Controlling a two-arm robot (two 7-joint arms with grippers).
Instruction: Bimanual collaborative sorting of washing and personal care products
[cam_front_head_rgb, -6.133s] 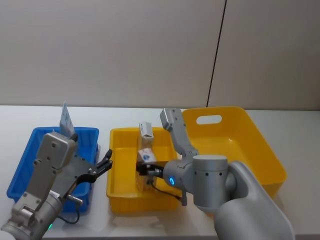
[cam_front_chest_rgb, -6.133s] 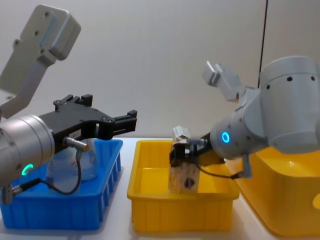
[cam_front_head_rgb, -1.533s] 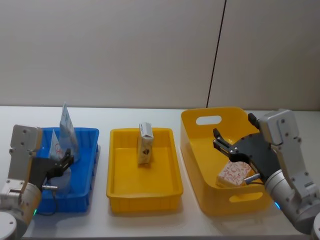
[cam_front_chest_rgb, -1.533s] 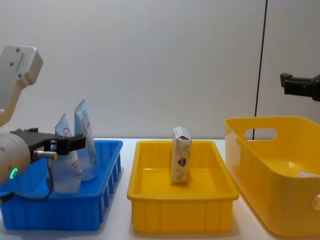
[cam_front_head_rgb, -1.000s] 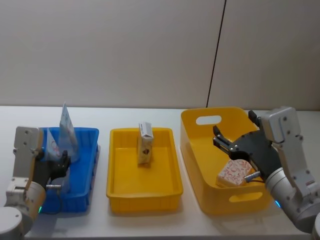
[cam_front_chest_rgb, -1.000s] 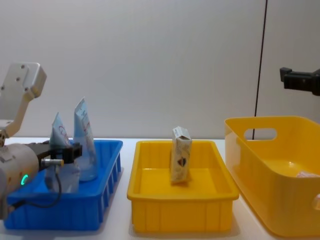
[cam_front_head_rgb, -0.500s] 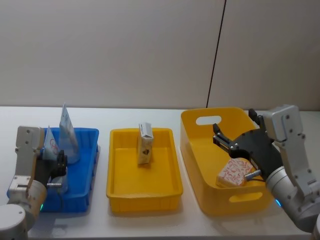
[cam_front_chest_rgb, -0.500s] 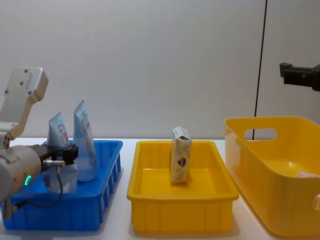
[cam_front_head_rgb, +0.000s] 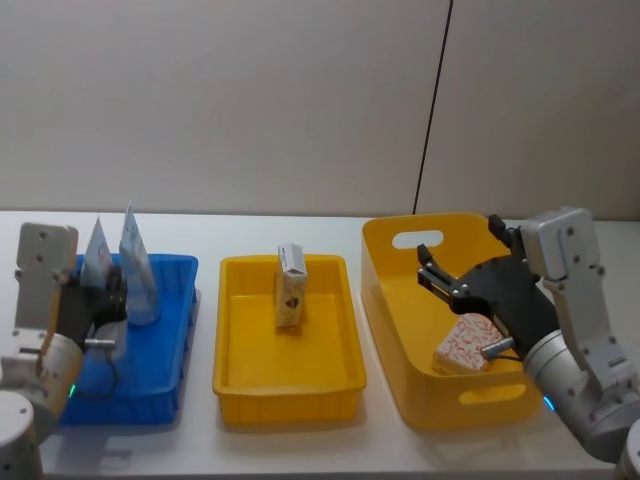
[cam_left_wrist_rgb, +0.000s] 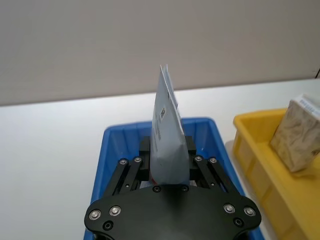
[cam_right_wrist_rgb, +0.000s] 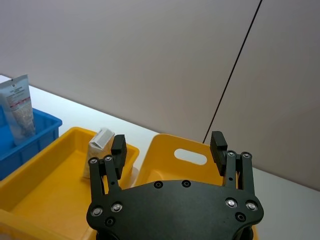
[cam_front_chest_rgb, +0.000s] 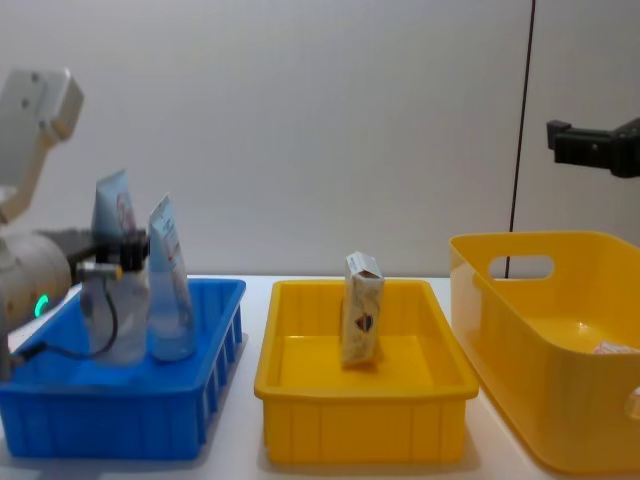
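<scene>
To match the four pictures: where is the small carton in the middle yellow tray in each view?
Head view: small carton at centre, upright.
Chest view: near centre.
Left wrist view: that picture's right edge, past the left gripper shut on a pale blue tube.
Right wrist view: that picture's lower left, beside the open right gripper.
Shared landmark: the yellow tray holding it.

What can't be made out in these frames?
- Chest view: the packet in the big yellow bin is almost all behind the bin's wall; the right pincer, open, is cut by the right edge.
- Left wrist view: the left pincer's body hides the lower end of the tube it grips.
- Head view: the carton's print is too small to read; the right pincer covers part of the packet.
</scene>
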